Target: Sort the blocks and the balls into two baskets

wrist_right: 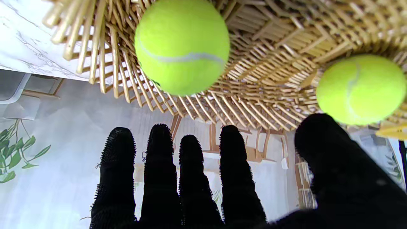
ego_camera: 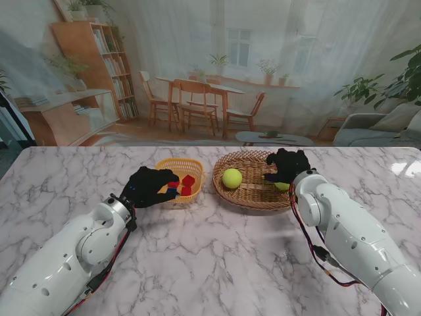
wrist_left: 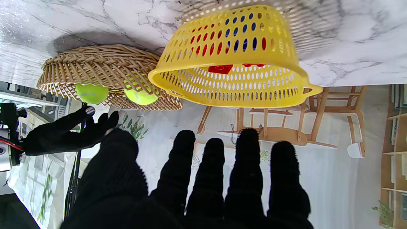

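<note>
Your right hand (ego_camera: 287, 166) hovers spread and empty over the wicker basket (ego_camera: 253, 195), only the right ball under it; your left hand (ego_camera: 150, 186), empty too, sits beside the yellow basket (ego_camera: 179, 164)

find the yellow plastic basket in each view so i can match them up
Stand view: the yellow plastic basket sits at table centre, left of the wicker basket, just beyond the left hand.
Left wrist view: it fills the middle, red blocks showing inside.
Right wrist view: only a yellow sliver at the edge, possibly its rim; cannot confirm.
Shared landmark: the wicker basket holding tennis balls.
</note>
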### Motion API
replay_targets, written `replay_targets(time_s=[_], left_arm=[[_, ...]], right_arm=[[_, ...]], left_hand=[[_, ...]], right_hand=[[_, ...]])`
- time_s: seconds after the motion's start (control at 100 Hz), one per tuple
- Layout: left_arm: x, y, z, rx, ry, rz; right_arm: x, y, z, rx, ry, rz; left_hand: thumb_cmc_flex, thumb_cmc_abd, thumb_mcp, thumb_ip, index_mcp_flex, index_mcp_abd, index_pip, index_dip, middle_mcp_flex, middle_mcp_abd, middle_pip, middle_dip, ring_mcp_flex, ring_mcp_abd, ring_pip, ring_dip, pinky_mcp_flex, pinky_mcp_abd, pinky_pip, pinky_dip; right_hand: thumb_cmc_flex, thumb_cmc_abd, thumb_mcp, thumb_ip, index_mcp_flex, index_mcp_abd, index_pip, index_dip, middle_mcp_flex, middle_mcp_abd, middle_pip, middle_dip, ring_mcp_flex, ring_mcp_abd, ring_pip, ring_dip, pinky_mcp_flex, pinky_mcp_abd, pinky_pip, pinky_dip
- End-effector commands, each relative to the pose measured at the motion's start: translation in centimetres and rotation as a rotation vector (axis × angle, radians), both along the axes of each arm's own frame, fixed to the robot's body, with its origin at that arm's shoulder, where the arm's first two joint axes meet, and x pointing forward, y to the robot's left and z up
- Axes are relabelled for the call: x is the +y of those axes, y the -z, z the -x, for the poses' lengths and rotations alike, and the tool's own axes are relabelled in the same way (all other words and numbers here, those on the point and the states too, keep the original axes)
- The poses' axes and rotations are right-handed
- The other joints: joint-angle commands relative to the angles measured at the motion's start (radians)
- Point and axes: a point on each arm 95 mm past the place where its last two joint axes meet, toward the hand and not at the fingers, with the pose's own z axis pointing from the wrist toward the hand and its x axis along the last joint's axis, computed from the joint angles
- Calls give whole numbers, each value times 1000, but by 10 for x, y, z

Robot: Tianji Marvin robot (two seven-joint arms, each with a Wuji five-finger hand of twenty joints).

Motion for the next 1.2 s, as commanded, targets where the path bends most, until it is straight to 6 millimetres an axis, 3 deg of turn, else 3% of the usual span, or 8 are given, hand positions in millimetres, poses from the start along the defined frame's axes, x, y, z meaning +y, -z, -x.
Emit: replay_targets(time_s=[0.0,0.29,0.48,0.77,1.19], left_arm=[[-1,2,0,16,2,9],[-1,1,1,11,2,23],[-2,-5,6,-1,17,67],[-1,-12,15,-21,28,86],[-8,-7,13,16,43,137]], right_arm=[[4,-3,7,-17,-20,-18],[18,-39,43,-105,-111,-168],[39,-45,72,-145,-164,-334],[61,-30,94,-184,-251,-433],[69,21,101,-129,-228,-524]], left_hand=[[-4,43,-26,-8,-4,-7,-12,-1,-36,12,-21,-9,-26,9,-20,-7,-16,5,-28,4],[-4,43,-26,-8,-9,-5,-16,-4,-36,12,-20,-8,-25,9,-21,-8,-18,8,-28,5],[-7,42,-27,-8,-10,-6,-17,-5,-31,12,-20,-9,-25,12,-22,-9,-18,9,-28,5],[-7,42,-26,-8,-17,-4,-24,-8,-28,12,-21,-9,-24,11,-23,-9,-17,9,-29,5],[-6,42,-26,-8,-18,-5,-24,-8,-24,8,-19,-7,-25,10,-22,-9,-16,6,-28,7]], right_hand=[[-13,29,-40,32,-12,2,-13,15,-22,4,-27,-16,-24,16,-56,-16,-20,28,-13,-17],[-3,51,-89,40,23,-8,-33,14,38,-4,-55,-39,6,24,-80,-27,-22,35,-22,-24],[6,63,-126,43,46,-12,-49,12,70,-7,-71,-35,22,25,-86,-22,-21,41,-22,-22],[4,88,-163,47,42,-9,-60,16,90,-12,-75,-24,42,19,-89,-18,-3,41,-18,-19],[-3,101,-180,52,45,-12,-40,28,102,-22,-54,-12,62,5,-76,-13,11,38,-12,-22]])
